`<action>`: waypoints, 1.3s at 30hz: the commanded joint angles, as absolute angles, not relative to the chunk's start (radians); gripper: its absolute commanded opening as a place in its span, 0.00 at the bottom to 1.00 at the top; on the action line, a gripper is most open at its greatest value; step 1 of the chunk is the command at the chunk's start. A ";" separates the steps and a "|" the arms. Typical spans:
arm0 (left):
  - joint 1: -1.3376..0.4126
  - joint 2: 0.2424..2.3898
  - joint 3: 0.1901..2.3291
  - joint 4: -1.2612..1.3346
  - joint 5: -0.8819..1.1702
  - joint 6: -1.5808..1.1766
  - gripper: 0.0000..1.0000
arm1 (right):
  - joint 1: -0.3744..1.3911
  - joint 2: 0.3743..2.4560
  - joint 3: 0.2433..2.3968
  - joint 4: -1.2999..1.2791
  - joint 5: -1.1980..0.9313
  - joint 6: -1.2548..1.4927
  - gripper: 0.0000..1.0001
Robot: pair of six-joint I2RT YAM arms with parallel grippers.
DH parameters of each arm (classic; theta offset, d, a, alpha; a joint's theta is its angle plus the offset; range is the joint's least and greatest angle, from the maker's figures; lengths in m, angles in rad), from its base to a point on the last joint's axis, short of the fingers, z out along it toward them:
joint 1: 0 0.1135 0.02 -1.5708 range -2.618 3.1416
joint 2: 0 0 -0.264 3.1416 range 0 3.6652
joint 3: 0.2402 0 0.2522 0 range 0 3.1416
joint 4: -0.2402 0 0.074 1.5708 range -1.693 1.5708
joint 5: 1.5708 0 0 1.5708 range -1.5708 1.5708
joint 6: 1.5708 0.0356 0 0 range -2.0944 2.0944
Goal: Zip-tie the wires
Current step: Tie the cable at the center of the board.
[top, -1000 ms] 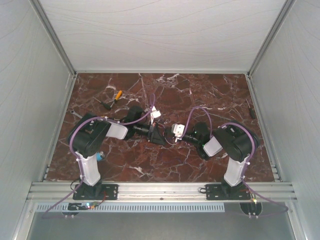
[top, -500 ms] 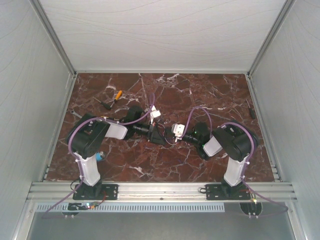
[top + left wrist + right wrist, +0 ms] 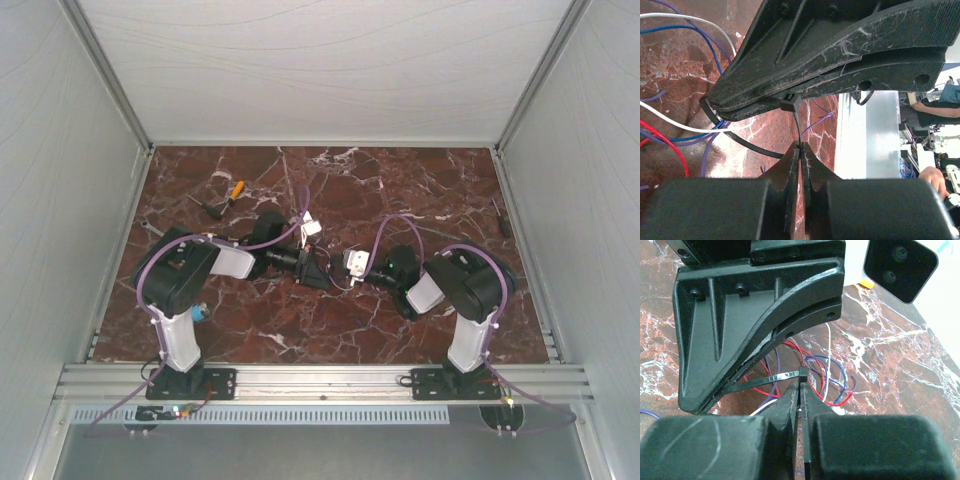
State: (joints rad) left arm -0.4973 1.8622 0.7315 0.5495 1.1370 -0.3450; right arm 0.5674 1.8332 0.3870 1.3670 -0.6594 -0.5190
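The wires (image 3: 826,374) are thin red, blue, purple and white loops on the marble, between the two grippers; they also show at the left of the left wrist view (image 3: 670,131). A black zip tie (image 3: 802,373) loops round them, and its ribbed strap (image 3: 746,146) curves under the strands. My left gripper (image 3: 801,148) is shut on the tie's thin tail below the head (image 3: 790,103). My right gripper (image 3: 800,386) is shut on the tie just under its head. In the top view the left gripper (image 3: 316,274) and the right gripper (image 3: 342,270) meet tip to tip at mid-table.
A yellow-handled tool (image 3: 234,190) and a dark tool (image 3: 207,208) lie at the back left. A small dark object (image 3: 503,222) lies near the right wall. White enclosure walls (image 3: 90,170) surround the marble table.
The right wrist has shifted very slightly. Both grippers stay shut on the zip tie in the same place.
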 commanded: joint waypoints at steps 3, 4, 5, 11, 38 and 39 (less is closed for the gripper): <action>-0.484 1.851 0.747 0.567 1.144 -0.338 0.00 | 0.582 1.845 0.368 1.520 -0.673 -0.584 0.00; -0.482 1.852 0.747 0.570 1.144 -0.340 0.00 | 0.583 1.846 0.368 1.520 -0.673 -0.586 0.00; -0.482 1.853 0.747 0.570 1.144 -0.341 0.00 | 0.586 1.846 0.367 1.520 -0.673 -0.592 0.00; -0.480 1.863 0.751 0.570 1.152 -0.344 0.00 | 0.599 1.844 0.360 1.522 -0.652 -0.624 0.00; -0.452 1.888 0.767 0.599 1.159 -0.388 0.00 | 0.659 1.839 0.330 1.509 -0.588 -0.795 0.00; -0.449 1.890 0.766 0.614 1.163 -0.398 0.00 | 0.662 1.837 0.327 1.505 -0.586 -0.801 0.00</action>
